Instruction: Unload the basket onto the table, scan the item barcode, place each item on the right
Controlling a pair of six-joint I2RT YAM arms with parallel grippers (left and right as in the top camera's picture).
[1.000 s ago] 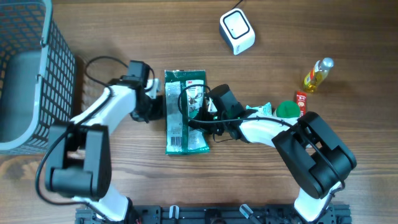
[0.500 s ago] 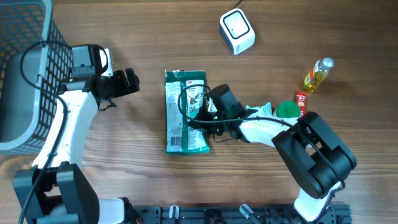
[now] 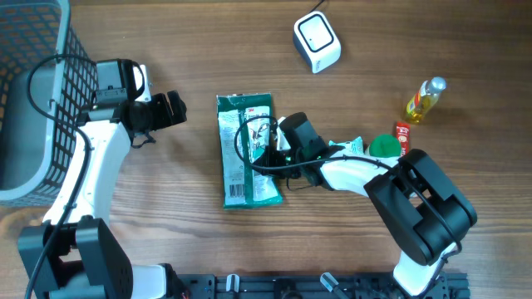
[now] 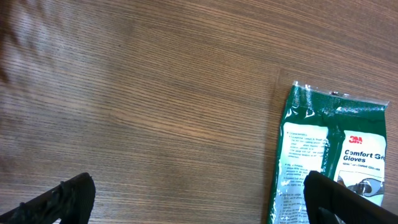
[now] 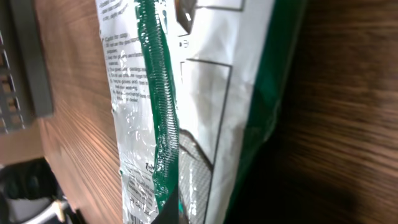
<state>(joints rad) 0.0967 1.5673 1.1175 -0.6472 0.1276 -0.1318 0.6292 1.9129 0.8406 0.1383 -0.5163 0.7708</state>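
Note:
The item is a flat green and white pack of gloves (image 3: 246, 149) lying on the wooden table, its printed face up (image 4: 333, 155). A white patch with dark bars (image 3: 237, 193) sits near its lower left corner, too small to read. My right gripper (image 3: 277, 151) is shut on the pack's right edge; up close the film and green seam (image 5: 158, 124) fill the right wrist view. My left gripper (image 3: 172, 109) stands open and empty to the pack's left, fingers (image 4: 65, 198) wide apart over bare wood.
A white scanner (image 3: 317, 41) stands at the back, right of centre. A grey wire basket (image 3: 33, 100) fills the far left. A yellow bottle (image 3: 424, 100), a red box (image 3: 403, 138) and a green object (image 3: 383, 146) sit at the right, beside the right arm.
My left gripper let go of the pack's left edge, opened, and drew back up and to the left. The pack has since shifted slightly left and tilted. The right gripper stays shut on it.

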